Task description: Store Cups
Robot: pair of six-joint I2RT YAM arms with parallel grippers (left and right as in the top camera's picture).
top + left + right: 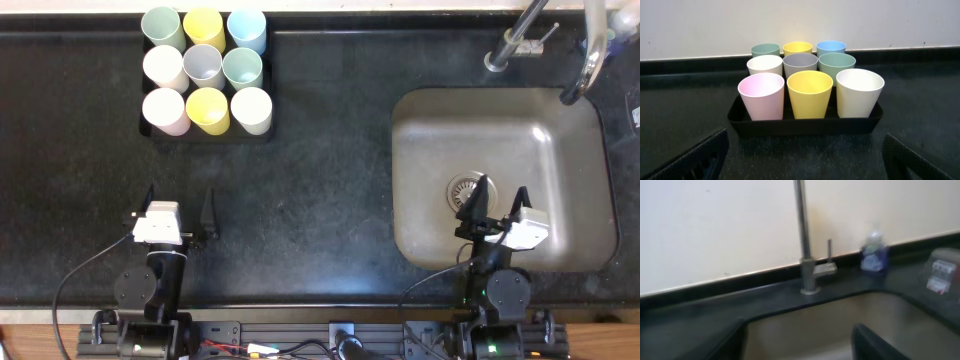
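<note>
A black tray [262,133] [805,127] at the back left of the counter holds several upright cups in three rows. In front stand a pink cup [164,110] [761,96], a yellow cup [208,110] [809,93] and a white cup [252,109] [859,92]. Behind them are white, grey, green, yellow and blue cups. My left gripper [180,203] [805,155] hovers open over bare counter, in front of the tray and apart from it. My right gripper [498,198] [800,340] stands open over the sink [420,110], holding nothing.
A tall faucet [518,40] [805,245] rises behind the sink. A soap bottle [874,254] and a clear container [942,272] stand on the counter at the sink's far right. Dark counter [320,200] lies bare between tray and sink.
</note>
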